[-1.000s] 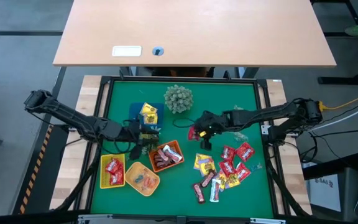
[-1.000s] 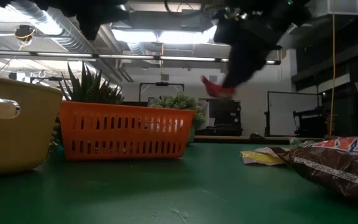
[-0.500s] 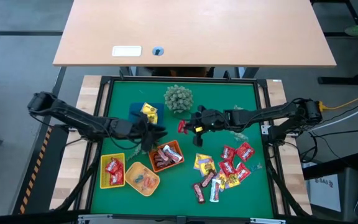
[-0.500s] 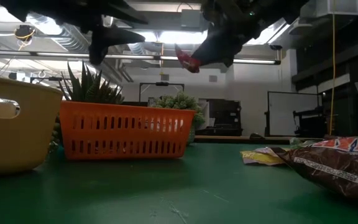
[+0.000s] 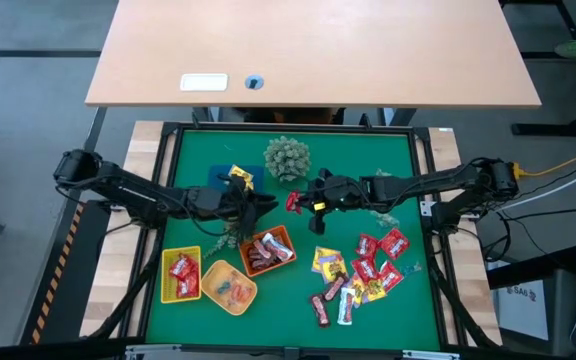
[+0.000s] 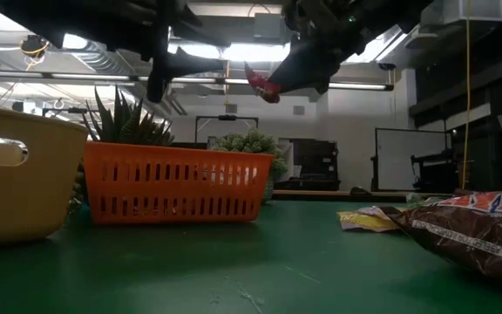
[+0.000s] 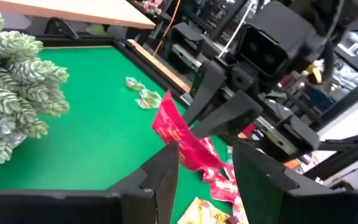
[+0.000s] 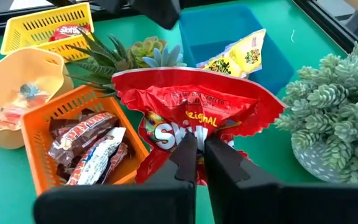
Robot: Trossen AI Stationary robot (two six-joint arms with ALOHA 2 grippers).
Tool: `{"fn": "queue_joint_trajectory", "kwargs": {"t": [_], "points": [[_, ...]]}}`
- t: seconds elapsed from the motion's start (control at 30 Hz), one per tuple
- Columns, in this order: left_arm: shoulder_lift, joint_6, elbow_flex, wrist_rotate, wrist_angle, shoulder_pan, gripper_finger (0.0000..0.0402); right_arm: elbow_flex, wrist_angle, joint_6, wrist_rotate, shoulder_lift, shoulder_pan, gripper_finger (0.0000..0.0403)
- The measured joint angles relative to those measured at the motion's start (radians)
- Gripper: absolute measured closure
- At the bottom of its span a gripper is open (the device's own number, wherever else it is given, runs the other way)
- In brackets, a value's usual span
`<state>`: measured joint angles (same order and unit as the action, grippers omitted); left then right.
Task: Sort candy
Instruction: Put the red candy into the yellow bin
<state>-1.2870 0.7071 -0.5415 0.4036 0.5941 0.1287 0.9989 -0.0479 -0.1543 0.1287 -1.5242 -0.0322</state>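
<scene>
Right pincer (image 5: 298, 203): raised over the middle of the green surface (image 5: 298, 270), clamped tight on a red Skittles packet (image 5: 292, 203); packet hangs clear of the surface, plainly aloft in the low view (image 6: 264, 85).
Left pincer (image 5: 265, 205): also raised, just left of the red packet, fingers (image 7: 160, 171) standing apart with nothing between them; the packet's edge sits just ahead of the fingertips.
Orange tray (image 5: 286, 237): below and between the two pincers, holds dark brown bars (image 5: 261, 251).
Yellow tray (image 5: 167, 270): near left, holds red packets (image 5: 181, 275).
Pale orange bowl (image 5: 208, 277): near side, right of the yellow tray, holds small clear-wrapped pieces (image 5: 231, 290).
Blue tray (image 5: 218, 176): far left, two yellow packets (image 5: 239, 176) inside.
Loose candy pile (image 5: 360, 272): near right on the surface, red, yellow and brown mixed.
Spiky pale green plant (image 5: 286, 157): far centre.
</scene>
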Motion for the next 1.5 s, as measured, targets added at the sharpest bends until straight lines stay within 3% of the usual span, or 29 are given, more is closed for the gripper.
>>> {"fn": "queue_joint_trajectory", "kwargs": {"t": [0.43, 0.67, 1.5], "points": [[-0.083, 0.072, 0.0, 0.005, 0.07, -0.02, 0.0264, 0.001, 0.0, -0.181, 0.15, 0.0, 0.0, 0.0386], [-0.099, 0.069, 0.0, 0.056, 0.078, -0.022, 0.0264, 0.001, 0.003, -0.19, 0.149, 0.0, 0.0, 0.0386], [-0.101, 0.068, 0.0, 0.077, 0.103, -0.014, 0.0264, 0.001, 0.091, -0.22, 0.168, 0.0, 0.0, 0.0386]]}}
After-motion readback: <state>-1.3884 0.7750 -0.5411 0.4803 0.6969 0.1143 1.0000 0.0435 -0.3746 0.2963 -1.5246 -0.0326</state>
